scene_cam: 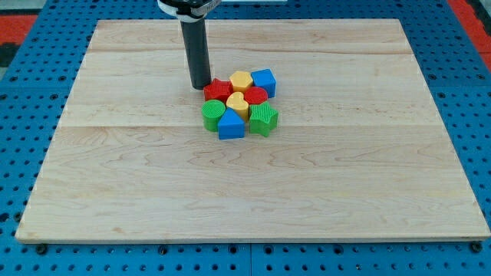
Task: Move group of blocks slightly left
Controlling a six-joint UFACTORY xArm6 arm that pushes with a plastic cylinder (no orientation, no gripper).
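- Resting on the desk [115, 192], my tip [201, 87] stood at the view's upper left of the cluster, just beside the red star block [217, 90]; contact could not be told.
- No gripper was fitted: the arm ended in a plain dark rod.
- Eight blocks sat packed together near the board's middle: yellow hexagon block [241, 80], blue cube [264, 81], red block [255, 96], yellow heart block [237, 104].
- Along the view's bottom of the cluster lay the green cylinder [212, 115], blue triangle block [231, 125] and green block [264, 119].
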